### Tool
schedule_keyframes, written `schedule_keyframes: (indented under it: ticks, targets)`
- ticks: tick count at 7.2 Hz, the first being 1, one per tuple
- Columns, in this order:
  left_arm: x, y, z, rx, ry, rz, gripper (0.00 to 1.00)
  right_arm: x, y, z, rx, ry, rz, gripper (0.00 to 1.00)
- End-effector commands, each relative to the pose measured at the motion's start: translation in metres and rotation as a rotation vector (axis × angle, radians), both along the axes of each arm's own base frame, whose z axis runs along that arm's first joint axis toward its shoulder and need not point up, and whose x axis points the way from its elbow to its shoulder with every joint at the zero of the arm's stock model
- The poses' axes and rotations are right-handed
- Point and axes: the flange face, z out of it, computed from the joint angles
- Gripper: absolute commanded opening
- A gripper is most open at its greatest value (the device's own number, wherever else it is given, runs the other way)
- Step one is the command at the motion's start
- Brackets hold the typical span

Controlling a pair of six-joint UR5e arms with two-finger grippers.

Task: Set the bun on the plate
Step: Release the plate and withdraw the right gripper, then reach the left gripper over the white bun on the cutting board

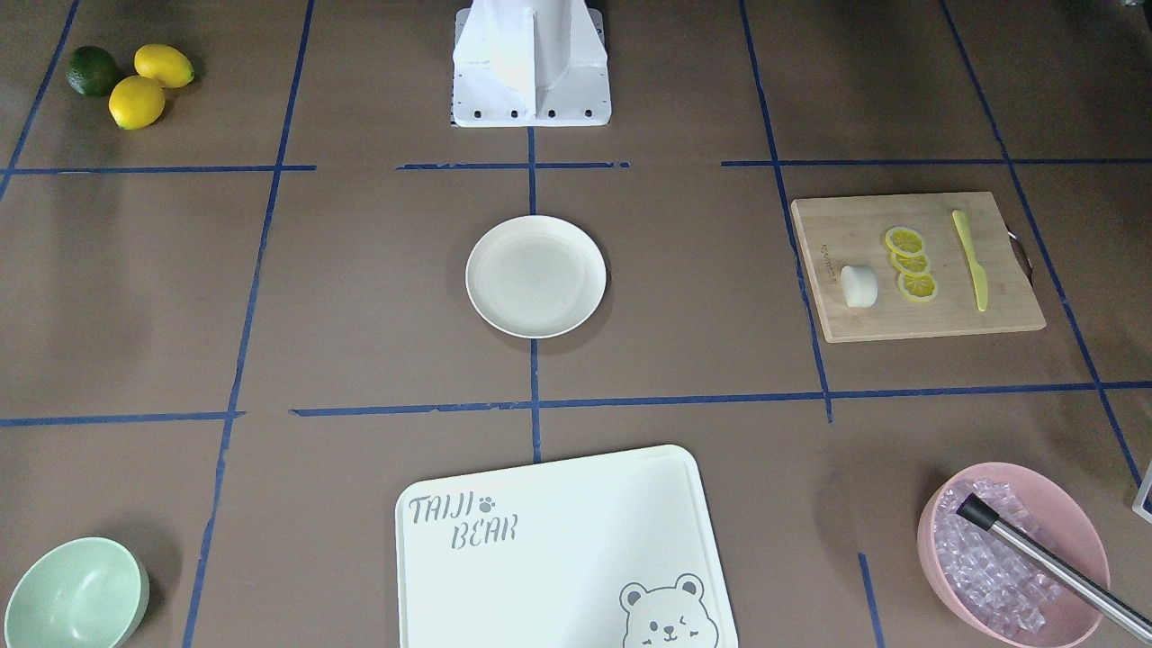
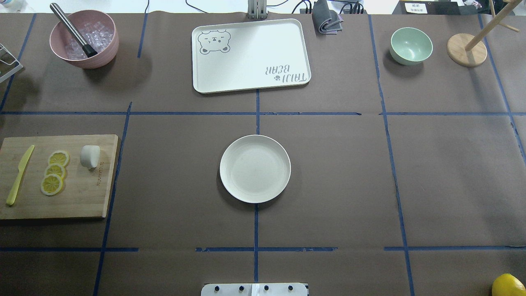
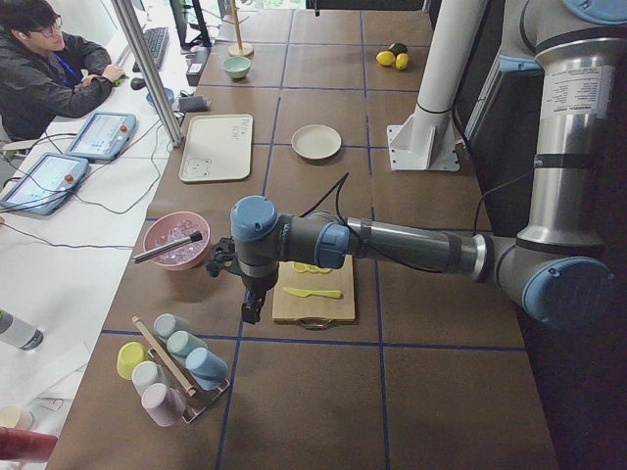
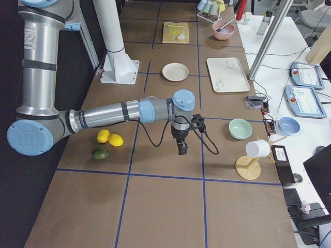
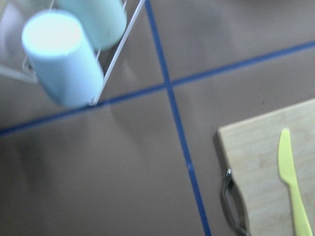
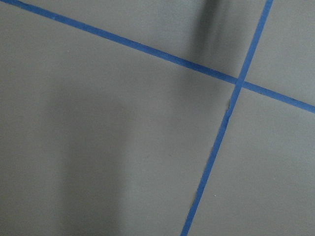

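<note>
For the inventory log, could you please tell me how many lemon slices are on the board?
3: far slice, middle slice, near slice, overlapping in a row on the cutting board between the bun and the yellow knife. None seems hidden.

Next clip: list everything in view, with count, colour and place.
cutting board: 1, wood, robot's left
lemon slices: 3, yellow, in a row on the board
knife: 1, yellow-green, on the board
bun: 1, white, on the board beside the slices
plate: 1, cream-white, table centre, nothing on it
tray: 1, white, bear print, far centre
pink bowl: 1, far left, holds ice and metal tool
green bowl: 1, mint, far right
lemons: 2, yellow, near right, beside lime
cups: several, pastel, left end
mug stand: 1, wood, far right
person: 1, dark jacket, side desk
left gripper: above table beyond the board; jaws unclear
right gripper: above bare table; jaws unclear
</note>
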Motion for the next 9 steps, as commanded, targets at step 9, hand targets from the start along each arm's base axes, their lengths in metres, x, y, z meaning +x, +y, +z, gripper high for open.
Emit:
schedule_keyframes:
  ticks: [9]
  targets:
    - [0.318, 0.06, -0.094, -0.114, 0.04, -0.053, 1.0, 0.012, 0.013, 0.013, 0.003, -0.024, -0.019, 1.0]
